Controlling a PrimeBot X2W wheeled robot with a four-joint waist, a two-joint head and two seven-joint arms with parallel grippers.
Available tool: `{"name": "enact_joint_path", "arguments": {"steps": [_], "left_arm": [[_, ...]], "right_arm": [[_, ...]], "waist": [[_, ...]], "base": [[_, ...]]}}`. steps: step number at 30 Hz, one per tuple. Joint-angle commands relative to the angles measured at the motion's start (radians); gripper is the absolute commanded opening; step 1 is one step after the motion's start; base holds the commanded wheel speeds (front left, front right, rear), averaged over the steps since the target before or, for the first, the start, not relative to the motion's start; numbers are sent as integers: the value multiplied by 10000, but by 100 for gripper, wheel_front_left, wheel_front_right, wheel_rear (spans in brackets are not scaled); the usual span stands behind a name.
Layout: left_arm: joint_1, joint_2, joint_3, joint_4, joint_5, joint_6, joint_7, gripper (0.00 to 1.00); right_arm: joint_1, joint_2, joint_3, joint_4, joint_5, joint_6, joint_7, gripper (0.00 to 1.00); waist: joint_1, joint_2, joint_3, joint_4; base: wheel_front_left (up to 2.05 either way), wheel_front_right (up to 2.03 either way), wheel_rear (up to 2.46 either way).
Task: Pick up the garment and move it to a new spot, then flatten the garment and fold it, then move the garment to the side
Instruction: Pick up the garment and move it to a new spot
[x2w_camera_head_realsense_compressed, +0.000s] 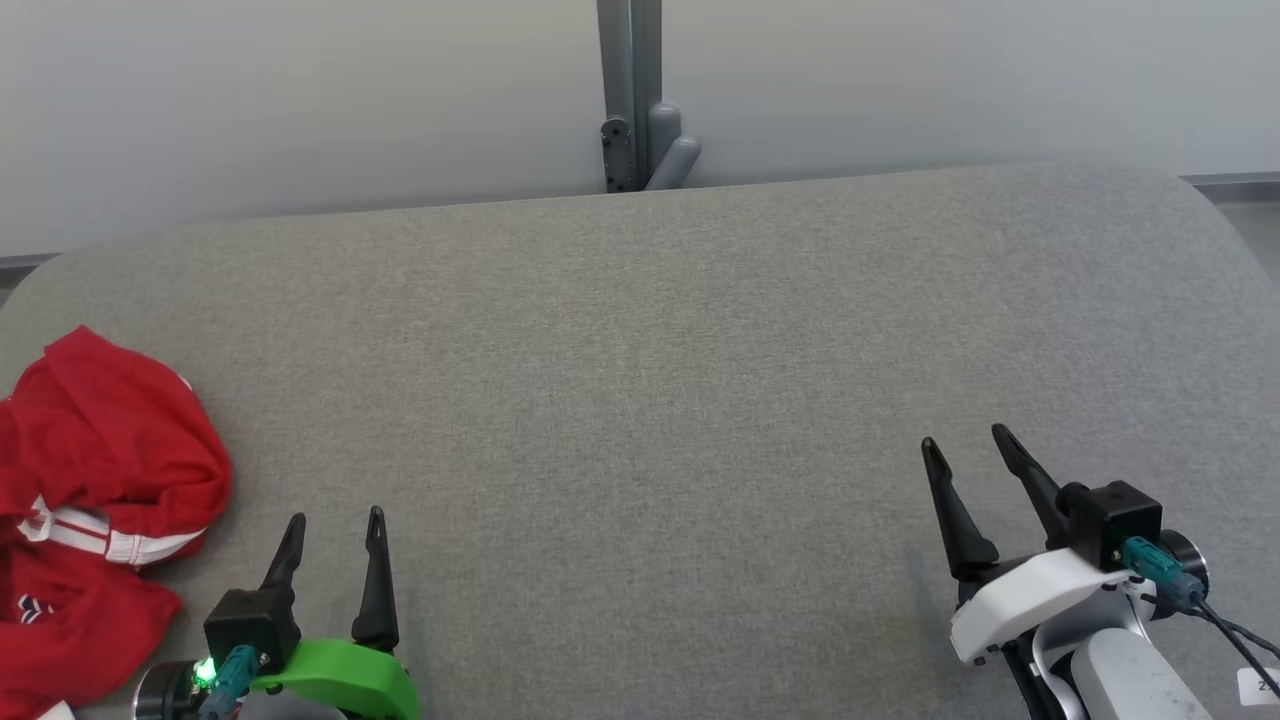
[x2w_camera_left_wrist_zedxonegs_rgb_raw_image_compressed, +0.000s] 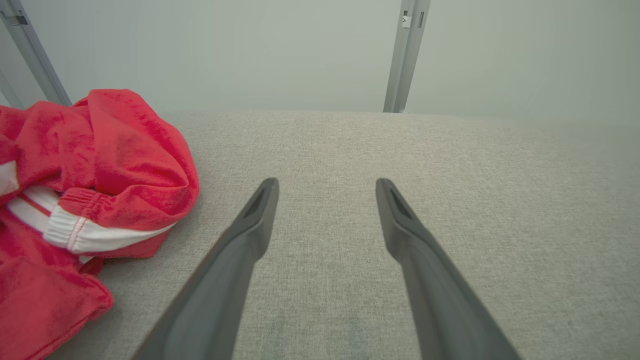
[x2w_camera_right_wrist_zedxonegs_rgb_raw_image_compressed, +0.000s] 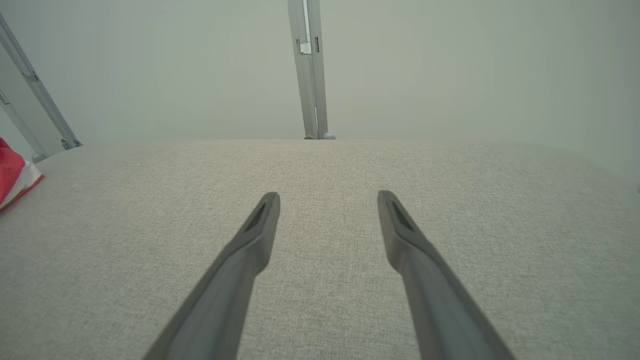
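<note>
A crumpled red garment (x2w_camera_head_realsense_compressed: 95, 500) with white striped trim lies bunched at the left edge of the grey fabric table (x2w_camera_head_realsense_compressed: 650, 380). My left gripper (x2w_camera_head_realsense_compressed: 336, 520) hovers open just to its right near the front edge, nothing between its fingers. In the left wrist view the garment (x2w_camera_left_wrist_zedxonegs_rgb_raw_image_compressed: 100, 190) sits left of the open left gripper (x2w_camera_left_wrist_zedxonegs_rgb_raw_image_compressed: 327, 182), apart from it. My right gripper (x2w_camera_head_realsense_compressed: 965, 440) stands open and empty at the front right, far from the cloth. In the right wrist view the right gripper (x2w_camera_right_wrist_zedxonegs_rgb_raw_image_compressed: 328, 195) is open, and a sliver of the garment (x2w_camera_right_wrist_zedxonegs_rgb_raw_image_compressed: 12, 175) peeks in at the left edge.
A grey metal post (x2w_camera_head_realsense_compressed: 630, 95) with a bracket rises behind the table's far edge against a pale wall. The table's corners are rounded. Bare fabric stretches between the two grippers and toward the back.
</note>
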Motion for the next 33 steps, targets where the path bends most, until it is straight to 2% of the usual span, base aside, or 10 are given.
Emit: {"name": "enact_joint_path", "arguments": {"steps": [1,6,15,20,24,28,33], "left_arm": [[142,69,-49,38,216,75,-75,100],[223,66,123,88,425,137,-111,100],[316,64,470,126,266,75,-109,100],[346,64,705,76,-11,9,-111,100],[228,57,908,124,-184,-146,-111,100],[-453,140,1292,416,-230,-410,-111,100],[-1394,763,1629,401,-256,-646,-109,100]], "right_arm": [[142,-63,54,9,-174,2,-96,100],[131,81,489,50,-192,2,-140,100],[-132,142,1226,62,77,1,-134,100],[-293,212,1508,128,218,1,-134,100],[-373,188,1738,217,365,1,-134,100],[-432,-45,1796,298,510,1,-134,100],[-332,-280,1588,276,593,1,-134,100]], "waist": [[0,-1,0,342],[0,-1,43,1331],[0,-1,245,3570],[0,-1,288,4122],[0,-1,412,4189],[0,-1,756,3786],[0,-1,1161,3280]], "base": [[0,0,0],[0,0,0],[0,0,0],[0,0,0],[0,0,0],[0,0,0],[0,0,0]]}}
